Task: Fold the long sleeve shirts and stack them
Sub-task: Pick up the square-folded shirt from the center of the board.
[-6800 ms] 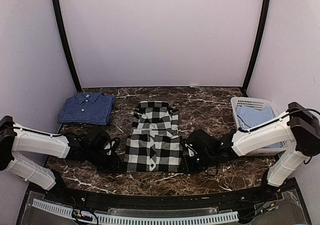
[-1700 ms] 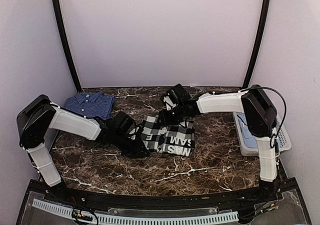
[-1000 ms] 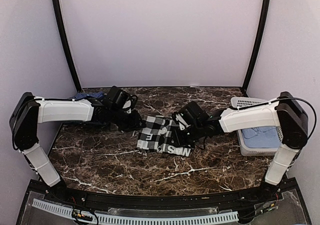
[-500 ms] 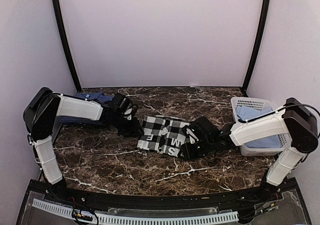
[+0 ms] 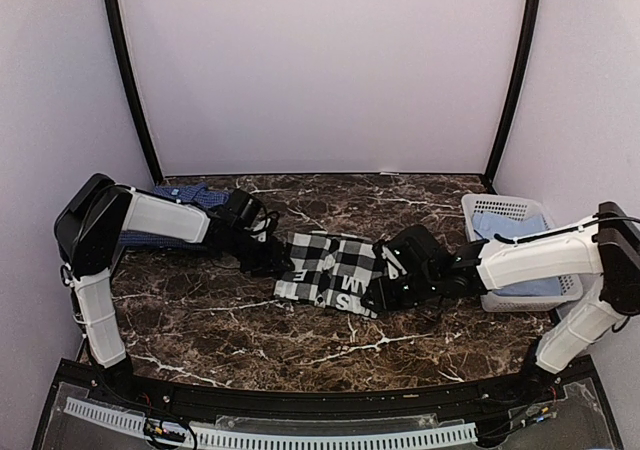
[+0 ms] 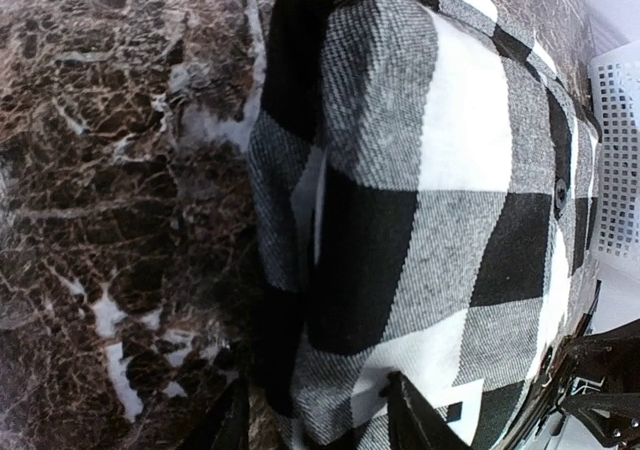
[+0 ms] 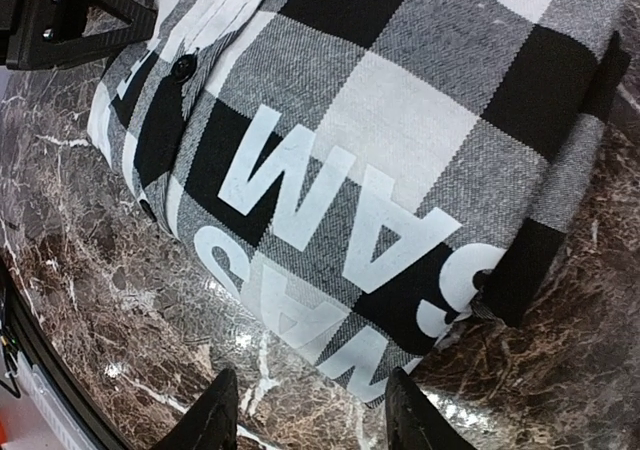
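Ok so the black-and-white checked shirt is folded into a chunky little rectangle, sitting flat pretty much dead center on the dark marble surface. There are big white letters printed on it, and in the right wrist view you can read "SAM" on the shirt, plus a dark button on the placket near the top left. The left arm reaches in low from the left, and the left jaws sit right at the shirt's left edge. In the left wrist view the shirt fills most of the frame, and the left jaws are apart, with fingertips either side of the folded edge and not pinching it as far as I can see. The right arm comes in from the right, with the right jaws down at the shirt's near right corner. They're apart too, and its fingertips hang over the near edge of the shirt with bare marble showing between them, so nothing is gripped there. The dark blue shirt is at the back left of the surface, mostly hidden behind the left arm, well apart from the checked one. Over at the right edge there's a white slotted basket with some light blue cloth in it.
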{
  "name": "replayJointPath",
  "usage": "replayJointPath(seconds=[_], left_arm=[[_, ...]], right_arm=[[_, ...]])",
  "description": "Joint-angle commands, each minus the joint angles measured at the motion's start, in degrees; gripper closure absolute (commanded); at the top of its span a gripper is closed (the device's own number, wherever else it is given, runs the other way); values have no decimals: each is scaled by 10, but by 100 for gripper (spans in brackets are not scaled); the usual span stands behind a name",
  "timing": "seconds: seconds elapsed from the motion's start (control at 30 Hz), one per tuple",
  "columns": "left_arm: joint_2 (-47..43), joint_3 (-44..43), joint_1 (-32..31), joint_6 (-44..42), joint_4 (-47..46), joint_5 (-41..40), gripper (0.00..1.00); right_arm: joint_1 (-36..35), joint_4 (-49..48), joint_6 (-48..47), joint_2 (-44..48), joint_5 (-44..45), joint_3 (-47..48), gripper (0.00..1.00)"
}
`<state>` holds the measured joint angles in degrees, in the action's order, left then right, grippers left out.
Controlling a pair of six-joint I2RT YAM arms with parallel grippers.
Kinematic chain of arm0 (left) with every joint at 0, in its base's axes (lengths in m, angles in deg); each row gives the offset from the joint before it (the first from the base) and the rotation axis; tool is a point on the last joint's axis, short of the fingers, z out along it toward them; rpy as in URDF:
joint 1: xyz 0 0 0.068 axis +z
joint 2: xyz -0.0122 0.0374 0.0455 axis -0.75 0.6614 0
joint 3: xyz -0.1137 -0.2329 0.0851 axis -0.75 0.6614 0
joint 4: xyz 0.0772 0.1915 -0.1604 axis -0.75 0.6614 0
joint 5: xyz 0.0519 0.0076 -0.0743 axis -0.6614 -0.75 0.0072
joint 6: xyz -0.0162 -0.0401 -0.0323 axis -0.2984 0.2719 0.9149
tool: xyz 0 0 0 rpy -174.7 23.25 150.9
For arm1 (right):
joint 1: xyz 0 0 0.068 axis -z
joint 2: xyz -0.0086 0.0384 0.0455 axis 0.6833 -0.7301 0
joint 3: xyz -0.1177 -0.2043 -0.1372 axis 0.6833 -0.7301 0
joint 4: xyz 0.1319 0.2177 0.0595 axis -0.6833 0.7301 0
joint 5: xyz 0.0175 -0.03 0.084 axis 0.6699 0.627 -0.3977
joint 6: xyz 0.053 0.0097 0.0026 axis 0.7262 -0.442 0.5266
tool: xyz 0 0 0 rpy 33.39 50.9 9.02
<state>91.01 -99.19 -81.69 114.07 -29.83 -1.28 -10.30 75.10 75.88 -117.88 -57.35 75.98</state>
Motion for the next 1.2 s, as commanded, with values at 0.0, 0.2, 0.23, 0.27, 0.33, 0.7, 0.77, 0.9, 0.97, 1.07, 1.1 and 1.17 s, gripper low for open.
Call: replayJointPath(seconds=[0.0,0.2,0.23,0.27,0.33,0.7,0.77,0.9,0.97,1.07,1.1,1.17], left_arm=[[24,7,1,10,-4,20,54],[47,-2,-14,31,4,12,57],[49,-3,-16,36,6,11,59],[52,-5,-20,40,7,8,60],[53,-2,-23,50,5,7,63],[16,37,-29,113,-60,34,99],[-12,46,-29,113,-57,32,100],[-56,52,-28,86,-15,18,100],[-76,55,-27,70,12,9,100],[-106,70,-21,43,51,2,100],[-123,74,-17,38,57,2,100],[-147,84,-11,16,80,-3,100]], right_arm=[[3,13,6,36,56,5,52],[12,9,20,74,142,-2,48],[13,7,21,79,151,-4,47],[14,4,22,82,156,-6,46],[18,-3,20,85,161,-9,46],[44,-32,15,56,145,-15,46],[46,-35,13,51,139,-13,46],[47,-28,5,36,136,-3,46],[47,-26,2,25,130,1,46],[47,-27,-4,8,112,9,46],[47,-31,-6,3,103,11,46],[45,-39,-7,-8,87,18,46]])
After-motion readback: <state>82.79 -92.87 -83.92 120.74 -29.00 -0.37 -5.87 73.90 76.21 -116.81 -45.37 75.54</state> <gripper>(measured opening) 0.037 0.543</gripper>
